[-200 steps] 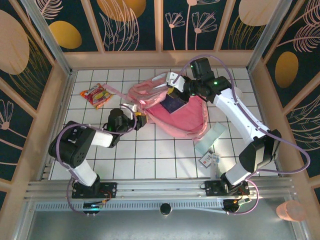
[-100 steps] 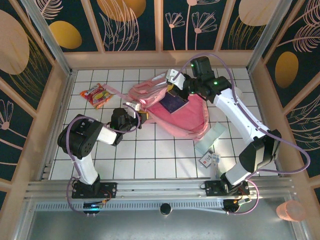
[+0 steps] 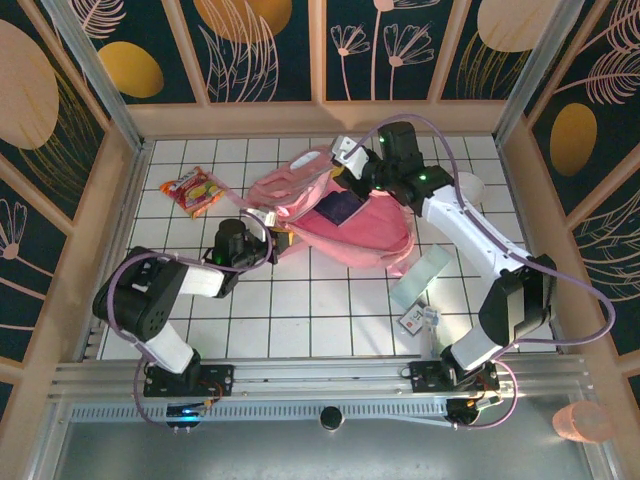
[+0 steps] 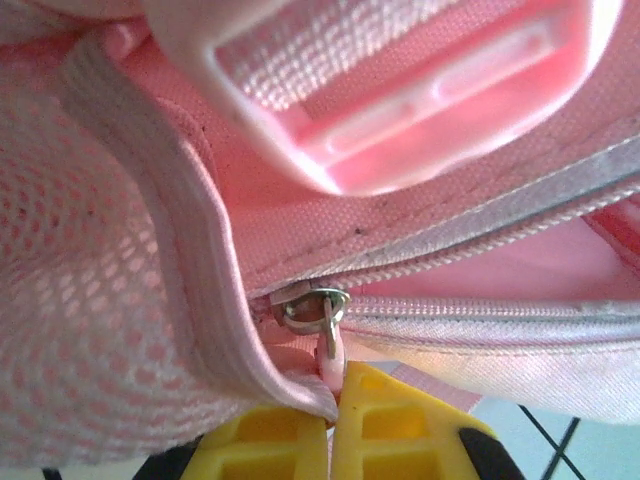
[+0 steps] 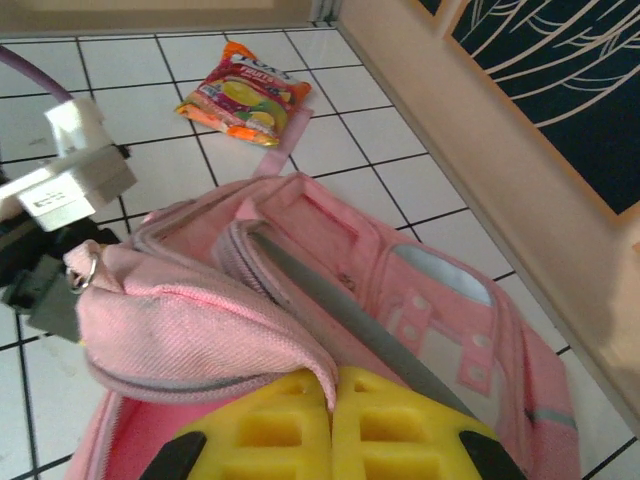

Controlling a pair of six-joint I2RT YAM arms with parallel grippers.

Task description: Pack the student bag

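The student bag point(image 3: 365, 235) lies mid-table, a big pink backpack with its main zip open and a dark blue item point(image 3: 338, 208) inside. My left gripper point(image 3: 279, 238) is at the bag's left corner. In the left wrist view its yellow fingers point(image 4: 400, 425) are shut on the pink zipper pull point(image 4: 329, 368) under the metal slider point(image 4: 308, 305). My right gripper point(image 3: 345, 178) is over the bag's far edge. In the right wrist view it point(image 5: 333, 388) is shut on a fold of the bag's pink flap point(image 5: 190, 335), held up off the bag's front pockets point(image 5: 440, 320).
An orange snack packet point(image 3: 195, 190) lies on the white tiles left of the bag, also seen as the snack packet point(image 5: 245, 98) in the right wrist view. A clear plastic sleeve point(image 3: 421, 276) and a small card point(image 3: 415, 318) lie right of the bag. Wooden walls ring the table.
My left gripper has closed on the zipper pull at the bag's left corner. My right gripper has shifted slightly back, pulling the flap with it.
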